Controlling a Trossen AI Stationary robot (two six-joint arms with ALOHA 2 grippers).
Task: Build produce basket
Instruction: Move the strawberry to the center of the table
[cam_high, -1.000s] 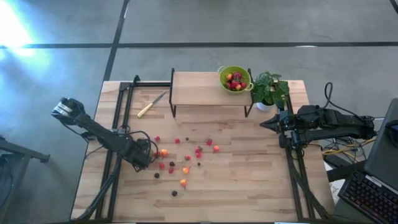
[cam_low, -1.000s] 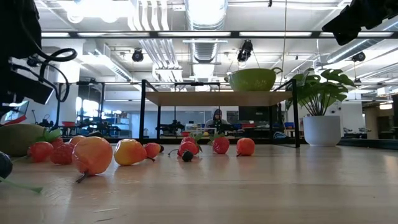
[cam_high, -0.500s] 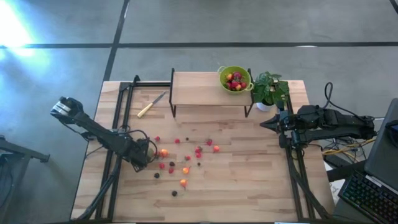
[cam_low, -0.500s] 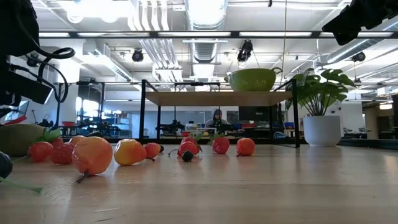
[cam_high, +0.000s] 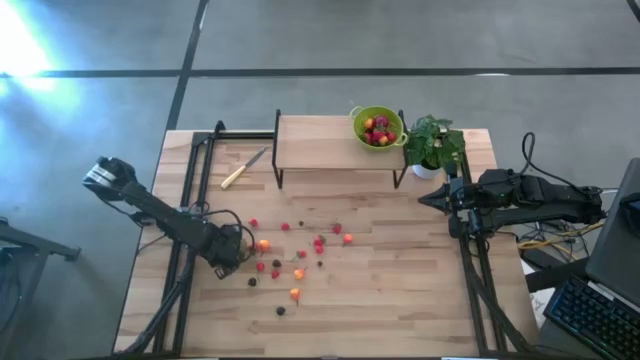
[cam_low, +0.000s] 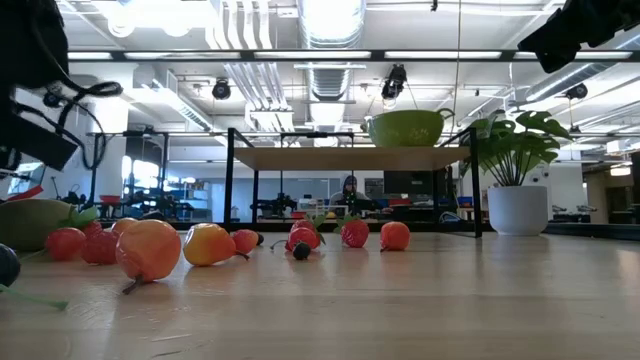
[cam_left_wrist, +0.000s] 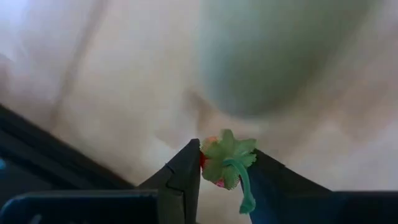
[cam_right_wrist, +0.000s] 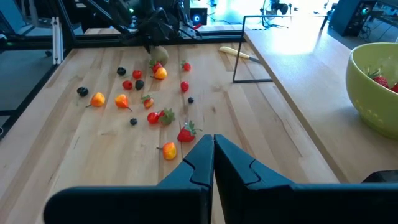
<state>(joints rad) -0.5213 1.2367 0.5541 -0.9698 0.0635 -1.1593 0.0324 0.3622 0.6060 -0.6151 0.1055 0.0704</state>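
Note:
The lime-green produce basket (cam_high: 378, 127) stands on a raised wooden shelf (cam_high: 320, 145) at the table's far side, with some red fruits inside. Several small red, orange and dark fruits (cam_high: 298, 250) lie loose on the table's left middle. A brownish-green oval fruit (cam_left_wrist: 280, 56) lies just beside my left gripper (cam_high: 236, 256), which points down and is shut on a small red fruit with a green leafy cap (cam_left_wrist: 225, 155). My right gripper (cam_right_wrist: 213, 146) hangs shut above the table's right side, holding nothing. My left gripper pinches the small red fruit between its two fingertips (cam_left_wrist: 189, 168), one on each side of the fruit's body (cam_left_wrist: 204, 162). The fingers come from above, pointing down. The green cap and stalk face up between them. Whether the fruit rests on the table does not show.
A yellow-handled knife (cam_high: 243, 168) lies at the far left, beside the shelf. A potted plant (cam_high: 433, 143) stands right of the basket. Black frame rails (cam_high: 185, 240) run along the table's left and right sides. Bare wood lies toward the near edge.
My left gripper's wrist has tipped a little in place over the fruits at the table's left. The loose fruits lie where they were.

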